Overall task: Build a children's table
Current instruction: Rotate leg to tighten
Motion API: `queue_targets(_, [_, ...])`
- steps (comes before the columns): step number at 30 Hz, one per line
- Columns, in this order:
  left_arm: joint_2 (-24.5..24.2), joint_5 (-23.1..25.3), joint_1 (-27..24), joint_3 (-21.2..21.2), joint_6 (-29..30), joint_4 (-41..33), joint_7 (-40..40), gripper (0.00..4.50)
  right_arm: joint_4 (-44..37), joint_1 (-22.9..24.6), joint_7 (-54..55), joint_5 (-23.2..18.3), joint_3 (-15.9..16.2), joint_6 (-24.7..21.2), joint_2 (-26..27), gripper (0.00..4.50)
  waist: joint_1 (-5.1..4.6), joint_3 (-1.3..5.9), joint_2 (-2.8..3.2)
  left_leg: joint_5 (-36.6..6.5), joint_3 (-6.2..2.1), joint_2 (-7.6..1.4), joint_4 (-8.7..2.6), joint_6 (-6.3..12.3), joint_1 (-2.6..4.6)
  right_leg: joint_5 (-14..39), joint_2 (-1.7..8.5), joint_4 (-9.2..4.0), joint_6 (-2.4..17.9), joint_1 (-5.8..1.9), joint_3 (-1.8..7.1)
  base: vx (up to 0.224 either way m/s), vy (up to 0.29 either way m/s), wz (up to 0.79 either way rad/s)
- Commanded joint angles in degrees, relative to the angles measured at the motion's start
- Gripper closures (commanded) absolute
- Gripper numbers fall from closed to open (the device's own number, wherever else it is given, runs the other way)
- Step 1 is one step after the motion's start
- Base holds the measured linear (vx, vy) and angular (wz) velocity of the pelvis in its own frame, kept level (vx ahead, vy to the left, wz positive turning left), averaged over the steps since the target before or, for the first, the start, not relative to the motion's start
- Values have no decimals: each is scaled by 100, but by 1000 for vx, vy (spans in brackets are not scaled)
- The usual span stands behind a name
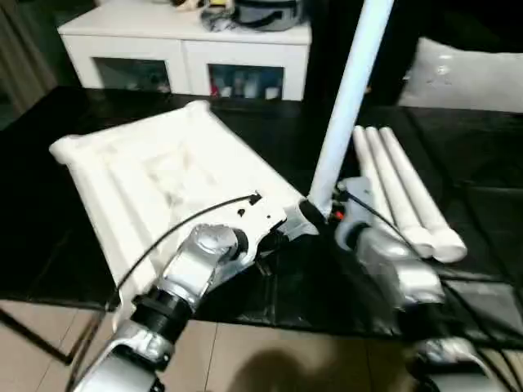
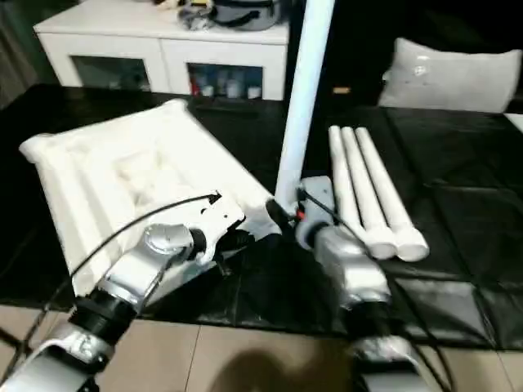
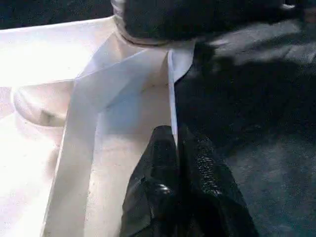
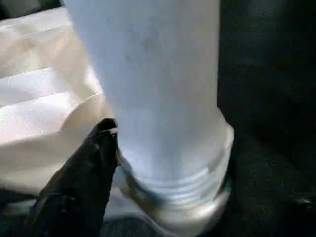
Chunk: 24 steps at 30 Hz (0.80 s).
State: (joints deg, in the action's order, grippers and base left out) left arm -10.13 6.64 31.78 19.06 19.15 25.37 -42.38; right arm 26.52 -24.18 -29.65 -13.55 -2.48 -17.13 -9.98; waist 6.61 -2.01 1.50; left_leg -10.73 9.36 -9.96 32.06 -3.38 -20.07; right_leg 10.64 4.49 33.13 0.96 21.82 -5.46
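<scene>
1. Left gripper (image 3: 176, 148) is clamped on the thin rim of the upside-down tabletop (image 1: 155, 175).
2. Right gripper (image 1: 315, 214) sits at the upright leg (image 1: 347, 102)'s base, one finger (image 4: 84, 173) touching; grip unclear.
3. Three spare legs (image 1: 400, 192) lie alongside on the black table (image 1: 49, 237).

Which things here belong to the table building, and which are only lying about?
Job: table top; upright leg at its corner; three spare legs.
Lying about: white cabinet; helmet-like item on it; grey cushion.
</scene>
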Motion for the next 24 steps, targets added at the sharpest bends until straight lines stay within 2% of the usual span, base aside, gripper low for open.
queue_targets(1, [-182, 150, -26, 91, -69, 239, -86, 450, -306, 102, -436, -190, -90, -37, -159, 51, 40, 349, -29, -710, -101, -333, -321, 332, -30, 484, 499, -294, 997, -282, 349, 0, 0, 0])
queue_targets(2, [-254, 151, -29, 132, -164, 257, -194, 450, -432, 186, -716, -222, -42, -11, -308, 36, 50, 366, -13, -250, -100, -323, -269, 524, -66, -324, 467, -212, 1175, -290, 319, 0, 0, 0])
queue_targets(5, [-391, 152, -38, 221, -302, 279, -427, 450, -612, 303, -1153, -271, 49, 45, -569, 27, 44, 375, -26, -209, -91, -321, -241, 688, -85, -595, 475, -175, 1321, -309, 305, 0, 0, 0])
queue_targets(6, [-482, 156, -54, 285, -441, 285, -589, 450, -689, 329, -1355, -318, 63, 61, -701, 7, 39, 368, -19, -233, -89, -332, -244, 701, -85, -535, 476, -184, 1339, -292, 301, 0, 0, 0])
queue_targets(7, [-642, 149, -82, 396, -598, 282, -876, 450, -785, 332, -1619, -396, 70, 86, -894, 2, 47, 354, -23, -415, -76, -324, -241, 712, -90, -157, 499, -228, 1327, -299, 298, 0, 0, 0])
queue_targets(8, [-663, 149, -88, 411, -607, 278, -914, 450, -795, 329, -1648, -403, 70, 89, -916, 2, 50, 350, -22, -467, -78, -330, -247, 698, -86, -30, 496, -238, 1306, -297, 296, 0, 0, 0])
queue_targets(10, [-772, 155, -112, 484, -690, 257, -1104, 450, -832, 304, -1789, -426, 76, 103, -1021, 2, 56, 303, -13, -820, -62, -348, -285, 548, -53, 648, 489, -312, 1233, -255, 303, 0, 0, 0])
queue_targets(12, [-1025, 114, -175, 591, -926, 191, -1603, 450, -905, 234, -2200, -325, 221, 149, -1293, 2, 75, 300, -15, -960, -72, -351, -298, 471, -47, 945, 499, -336, 1160, -262, 302, 0, 0, 0])
queue_targets(13, [-1076, 103, -185, 614, -959, 177, -1712, 450, -893, 209, -2286, -298, 259, 159, -1343, 2, 71, 287, -26, -1037, -65, -366, -316, 391, -36, 1102, 489, -346, 1101, -241, 315, 0, 0, 0])
queue_targets(14, [-1076, 103, -185, 614, -959, 177, -1712, 450, -893, 209, -2286, -298, 259, 159, -1343, 2, 80, 287, -15, -1066, -65, -365, -313, 369, -26, 1135, 490, -344, 1104, -233, 315, 0, 0, 0])
queue_targets(16, [-1311, 23, -268, 748, -1153, 23, -2223, 450, -818, 138, -2591, -137, 485, 252, -1514, 2, 100, 287, -23, -1037, -64, -367, -317, 328, -21, 1128, 496, -332, 1111, -241, 321, 0, 0, 0])
queue_targets(19, [-1469, -99, -338, 817, -1175, -162, -2615, 450, -820, 134, -2934, -101, 700, 268, -1618, 2, 126, 295, -55, -986, -50, -370, -307, 360, -11, 966, 496, -296, 1189, -245, 325, 0, 0, 0])
queue_targets(21, [-1495, -116, -344, 835, -1177, -195, -2689, 450, -840, 148, -3102, -144, 761, 226, -1647, 19, 164, 302, -36, -884, -47, -375, -295, 398, -7, 860, 494, -279, 1229, -239, 326, 0, 0, 0])
queue_targets(22, [-1553, -151, -354, 865, -1205, -253, -2878, 450, -857, 150, -3332, -205, 854, 171, -1691, 29, 182, 306, -51, -856, -45, -377, -292, 417, -7, 815, 498, -269, 1257, -246, 325, 0, 0, 0])
queue_targets(24, [-1574, -158, -356, 876, -1220, -272, -2945, 450, -862, 147, -3408, -225, 885, 154, -1704, 47, 198, 308, -39, -845, -45, -383, -288, 432, -2, 789, 494, -262, 1272, -237, 325, 0, 0, 0])
